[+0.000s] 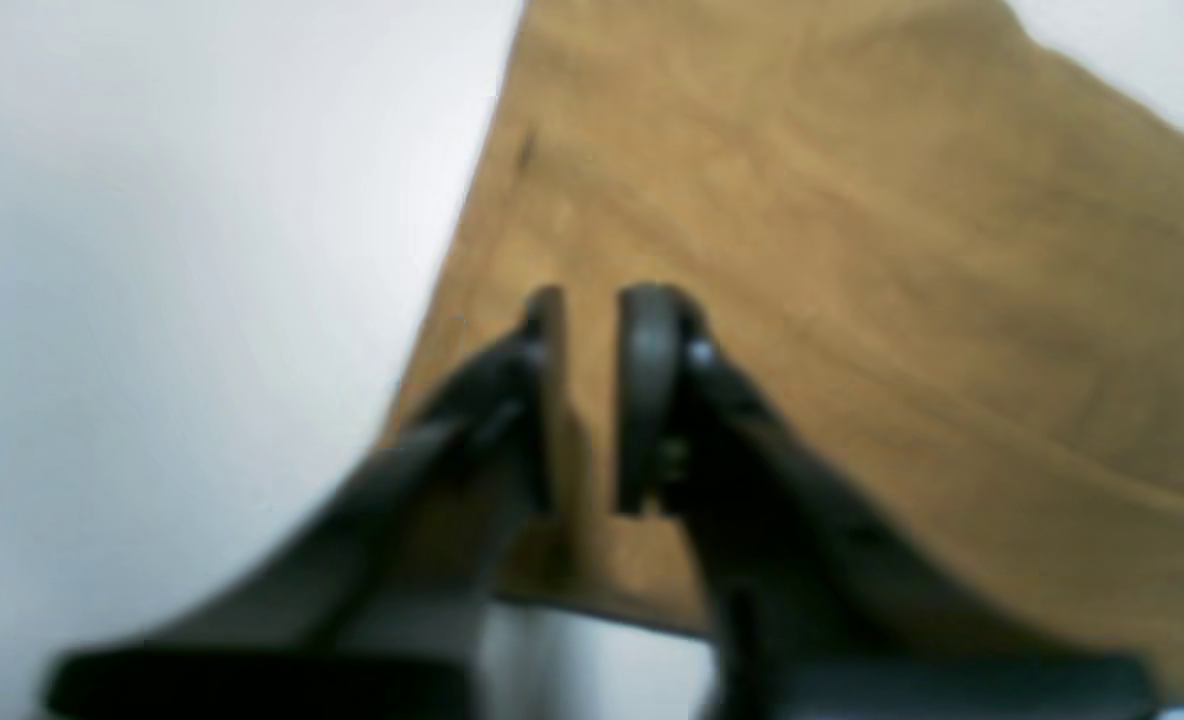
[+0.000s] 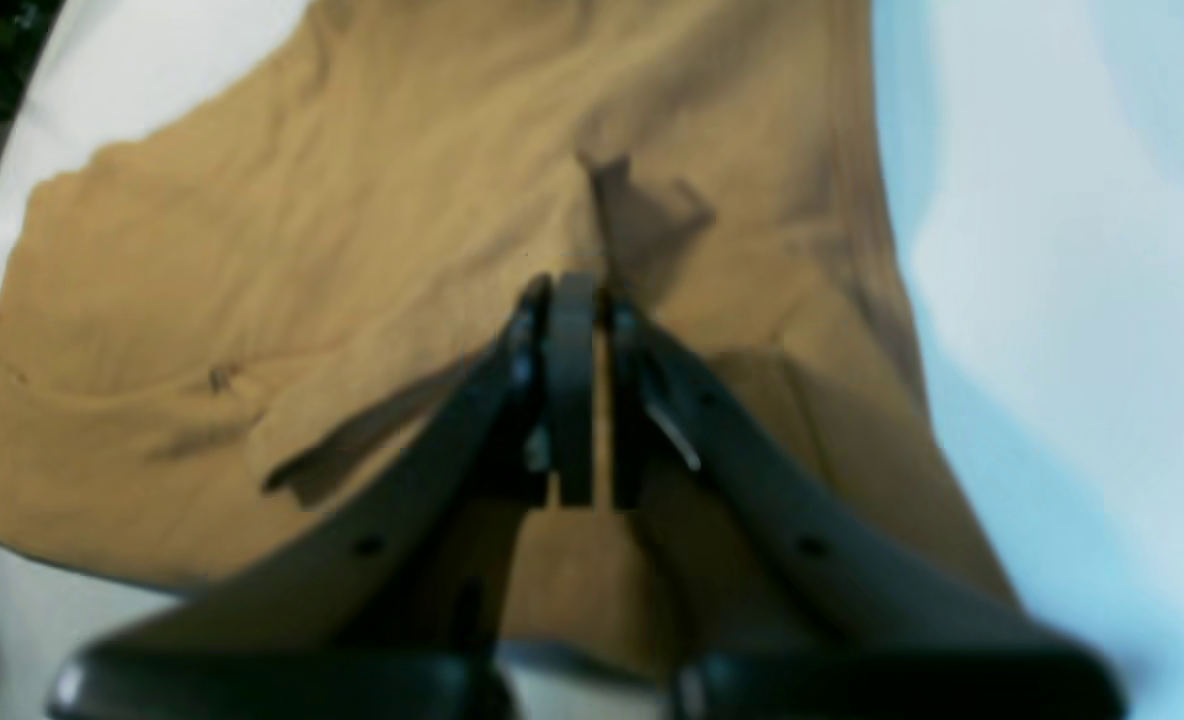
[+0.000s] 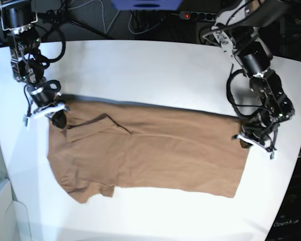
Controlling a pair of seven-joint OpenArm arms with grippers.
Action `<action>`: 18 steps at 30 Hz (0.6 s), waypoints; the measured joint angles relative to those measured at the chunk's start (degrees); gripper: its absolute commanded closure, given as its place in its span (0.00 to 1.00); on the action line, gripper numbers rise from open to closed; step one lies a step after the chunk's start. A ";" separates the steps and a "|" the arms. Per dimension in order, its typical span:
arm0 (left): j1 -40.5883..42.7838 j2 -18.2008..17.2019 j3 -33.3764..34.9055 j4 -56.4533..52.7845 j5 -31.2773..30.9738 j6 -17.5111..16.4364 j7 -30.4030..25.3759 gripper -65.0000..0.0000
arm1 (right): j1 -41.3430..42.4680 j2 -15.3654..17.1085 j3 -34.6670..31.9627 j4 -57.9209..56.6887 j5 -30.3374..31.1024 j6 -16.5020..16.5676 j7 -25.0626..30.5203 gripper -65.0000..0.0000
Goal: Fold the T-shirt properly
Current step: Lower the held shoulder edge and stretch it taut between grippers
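Fingers of the left gripper (image 1: 588, 400) stand close together with a narrow slot between them, hovering just over the tan cloth near its edge; the left wrist view is too blurred to show whether any fabric sits in that slot, so the gripper reads as clenched with nothing clearly pinched. In the base view this gripper (image 3: 247, 139) is at the right-hand end of the T-shirt (image 3: 150, 155), at the upper corner of that short edge, its arm (image 3: 256, 65) coming down from the back of the table in a bent, folded-over pose.

The right gripper (image 2: 574, 385) is pressed shut as well, its dark fingers meeting over a small raised crease of cloth; whether it actually pinches that crease cannot be told from the blur. In the base view it (image 3: 57, 118) sits at the upper left corner of the garment, its arm (image 3: 25, 55) hanging almost straight down from the far left corner.

The T-shirt is plain light brown, unprinted, lying flat and spread lengthwise across the white table (image 3: 140, 70), already doubled over along its length, with a straight upper edge. A sleeve (image 3: 85, 188) juts out at the lower left, and a soft diagonal fold (image 3: 110, 123) runs near the left end. No containers are in view.
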 measured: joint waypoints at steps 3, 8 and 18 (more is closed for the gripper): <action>0.22 -0.13 -0.07 -4.15 0.04 0.02 0.28 0.96 | -0.33 -0.02 0.00 -0.17 0.04 0.07 0.22 0.99; 0.02 -0.46 -0.07 -7.39 -0.09 0.02 -5.25 0.96 | -0.74 -0.04 -0.02 -1.73 0.09 0.24 -0.04 0.99; 0.39 -2.25 -0.04 -11.45 -2.82 -0.48 -7.08 0.96 | -1.81 0.15 0.48 -6.91 0.87 4.52 1.90 0.99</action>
